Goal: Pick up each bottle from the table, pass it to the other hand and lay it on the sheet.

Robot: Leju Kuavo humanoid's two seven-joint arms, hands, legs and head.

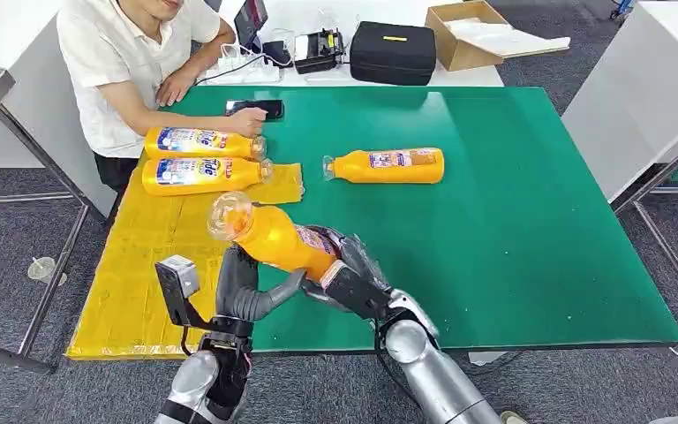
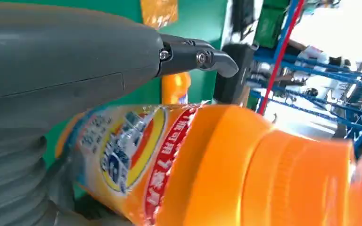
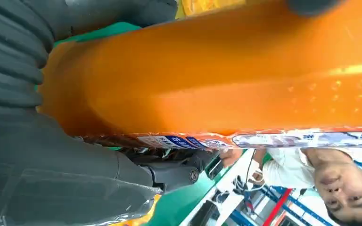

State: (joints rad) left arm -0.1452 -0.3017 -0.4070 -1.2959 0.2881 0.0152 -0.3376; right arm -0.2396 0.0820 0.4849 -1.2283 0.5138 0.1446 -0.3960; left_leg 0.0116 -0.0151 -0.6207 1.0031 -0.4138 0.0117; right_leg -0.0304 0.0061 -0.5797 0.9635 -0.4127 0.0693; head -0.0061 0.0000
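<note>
Handover in mid-air above the green table's [image 1: 530, 221] near edge: right hand [image 1: 353, 281] grips the orange plastic bottle's [image 1: 274, 237] base, left hand [image 1: 245, 287] apparently cupped beneath with its grip unconfirmed, so early release risks a drop short of the yellow sheet [image 1: 154, 265].

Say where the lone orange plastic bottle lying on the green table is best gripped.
Grip the orange plastic bottle across its labelled middle, coming down from above: it lies flat, cap pointing left, with bare green table on both sides.
</note>
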